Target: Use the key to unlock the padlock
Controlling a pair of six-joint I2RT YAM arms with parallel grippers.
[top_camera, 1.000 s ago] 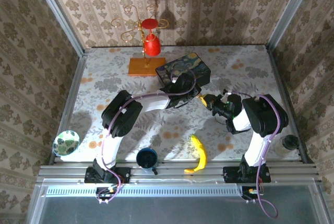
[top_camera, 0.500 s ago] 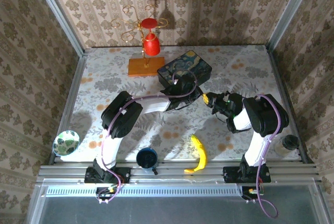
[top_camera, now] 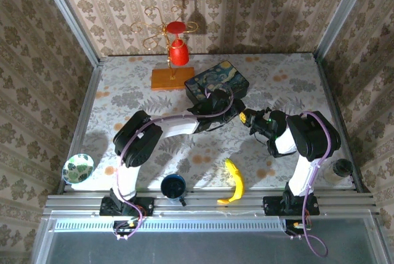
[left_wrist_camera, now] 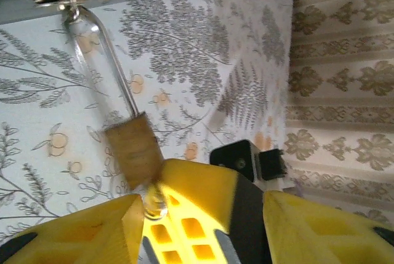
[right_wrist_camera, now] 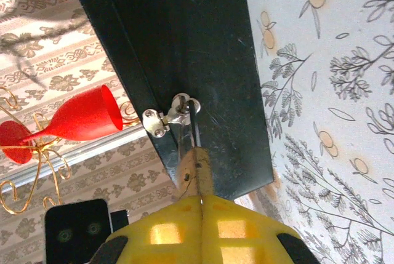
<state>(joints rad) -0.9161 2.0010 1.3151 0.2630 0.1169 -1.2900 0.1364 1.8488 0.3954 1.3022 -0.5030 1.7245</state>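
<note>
Padlock [right_wrist_camera: 197,172] hangs off the dark box [right_wrist_camera: 184,42]; we see right claw [right_wrist_camera: 202,205] pinched together at its base, left claw [left_wrist_camera: 200,215] spread over floral surface [left_wrist_camera: 184,48].

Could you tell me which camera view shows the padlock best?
Left wrist: the padlock shows side-on, brass body and shackle nearly whole. The right wrist view foreshortens it, its lower end in the right gripper. In the top view it is too small to tell.

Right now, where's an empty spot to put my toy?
Far right corner, between the blue box and the wall. Also left, between the wooden base and the bowl. Crowded by the box, where the left end effector and right end effector meet.
</note>
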